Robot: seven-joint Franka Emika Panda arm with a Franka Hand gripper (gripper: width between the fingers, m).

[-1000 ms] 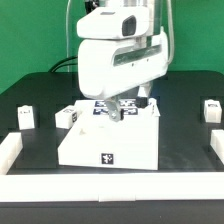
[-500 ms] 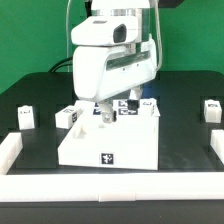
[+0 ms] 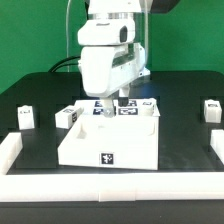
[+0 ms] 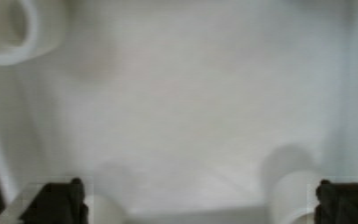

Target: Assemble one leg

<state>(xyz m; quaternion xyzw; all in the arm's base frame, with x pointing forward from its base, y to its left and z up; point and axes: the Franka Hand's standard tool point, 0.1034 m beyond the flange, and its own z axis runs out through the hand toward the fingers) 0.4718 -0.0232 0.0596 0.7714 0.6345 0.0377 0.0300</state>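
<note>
My gripper [image 3: 109, 112] hangs low over the far edge of the large flat white square panel [image 3: 110, 140]. In the wrist view the gripper [image 4: 202, 192] is open and empty, its two dark fingertips [image 4: 60, 200] wide apart over the blurred white panel surface [image 4: 194, 100]. A round corner socket [image 4: 7, 35] shows there. White stubby legs with tags stand on the black table: one [image 3: 25, 117] at the exterior view's far left, one [image 3: 67, 117] beside the panel's far left corner, one [image 3: 211, 109] at the right. The gripper touches no leg.
The marker board [image 3: 130, 110] with its tags lies just behind the panel, partly hidden by the hand. White blocks sit at the front left [image 3: 8, 150] and front right [image 3: 217, 148] of the table. A green wall stands behind.
The hand has turned about its vertical axis and shifted first to the exterior view's left, then slightly back, staying low over the panel's far edge. Parts have not moved.
</note>
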